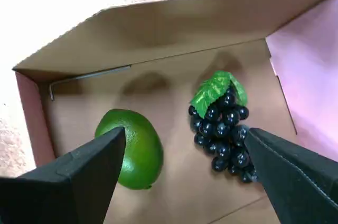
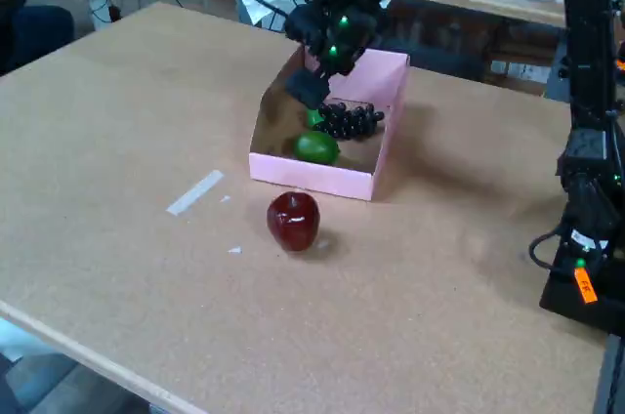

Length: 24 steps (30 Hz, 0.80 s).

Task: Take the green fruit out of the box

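Two black fingers fill the bottom of the wrist view, spread wide with nothing between them: the gripper (image 1: 185, 145) is open and empty, hanging above the box (image 1: 158, 28). The left finger (image 1: 84, 176) overlaps the near edge of the green fruit (image 1: 138, 147) in this view, while the right finger (image 1: 290, 176) sits just beside the lower tip of the black grapes (image 1: 222, 129). So the gap between the fingers is centred on bare cardboard floor, and the fruit lies off to the left of that centre, not inside it. The grapes are what the coming move looks to turn on: the gripper would likely need to shift right in the wrist view before closing.

The fruit's long axis runs from upper left to lower right in the wrist view, tilted across the line of the fingers. It rests on the box floor near the left wall, apart from the grapes, with open floor between them. Beyond both, a thin metal hex key (image 1: 84, 78) lies along the foot of the tall back wall.

From the fixed view, the fruit (image 2: 316, 146) sits close to the box's front wall (image 2: 311, 176), the grapes (image 2: 352, 121) behind it, and the gripper (image 2: 311, 87) hovers above the back left part. Outside the box, a red apple (image 2: 293, 221) stands on the table (image 2: 117, 141), near the front wall.
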Each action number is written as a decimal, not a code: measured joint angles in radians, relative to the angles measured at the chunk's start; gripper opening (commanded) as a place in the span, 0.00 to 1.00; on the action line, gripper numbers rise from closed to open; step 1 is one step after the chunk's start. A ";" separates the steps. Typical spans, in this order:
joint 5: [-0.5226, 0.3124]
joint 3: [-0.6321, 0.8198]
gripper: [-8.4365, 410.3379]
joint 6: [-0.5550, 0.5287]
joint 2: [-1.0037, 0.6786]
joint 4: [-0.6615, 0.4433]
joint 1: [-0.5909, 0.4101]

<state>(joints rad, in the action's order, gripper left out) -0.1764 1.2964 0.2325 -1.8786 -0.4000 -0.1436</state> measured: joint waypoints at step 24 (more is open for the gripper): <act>0.042 0.085 0.78 0.194 -0.061 -0.217 0.040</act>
<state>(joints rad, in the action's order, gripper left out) -0.1349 1.3815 0.4267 -1.9400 -0.6167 -0.1040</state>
